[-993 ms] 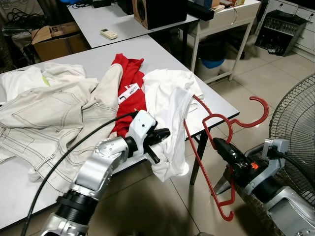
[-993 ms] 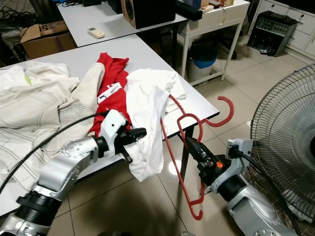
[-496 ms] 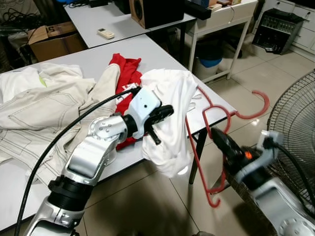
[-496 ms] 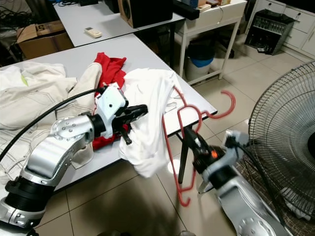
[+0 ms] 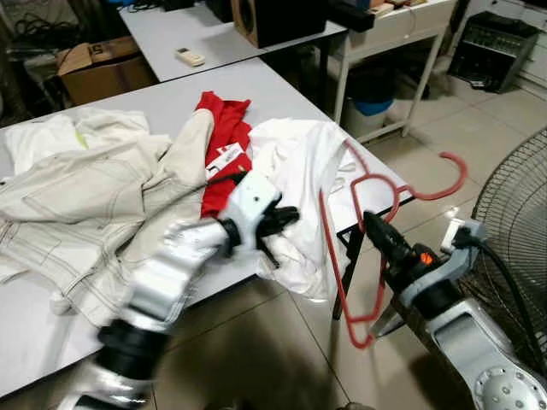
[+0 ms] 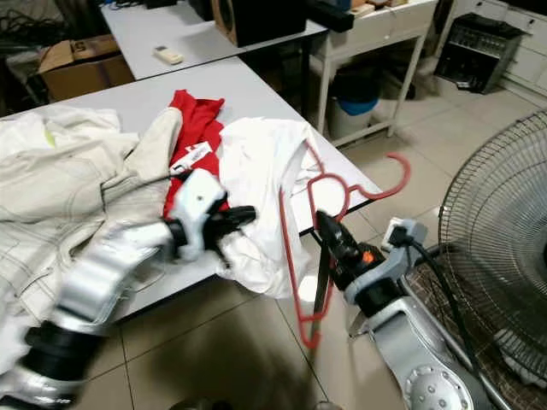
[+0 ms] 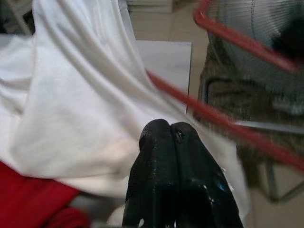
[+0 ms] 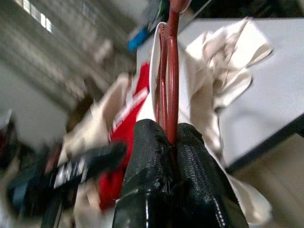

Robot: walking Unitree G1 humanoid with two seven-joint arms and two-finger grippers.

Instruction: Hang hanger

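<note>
The right gripper (image 5: 373, 227) was clamped on the red hanger (image 5: 359, 248), its fingers pressed together around the wire. It held the hanger beside the table (image 5: 282, 94), off the corner, with the hook (image 5: 444, 179) pointing away toward the fan (image 5: 513, 213). Probably this kept the frame upright and steady, so that the shirt could be worked onto it.

The left gripper (image 5: 286, 218) had its fingers closed together at the white shirt (image 5: 299, 188), which hung over the table edge and lay against one shoulder of the hanger. It was closed on nothing, just above the cloth.

The right wrist view showed the wire passing between the fingers (image 8: 147, 161), which the head views left too small to judge. The left wrist view showed the closed fingers (image 7: 164, 156) with the hanger bar crossing just behind them. The head views gave the whole layout, with a red garment (image 5: 224, 145) and a beige jacket (image 5: 85, 196) also on the table.
</note>
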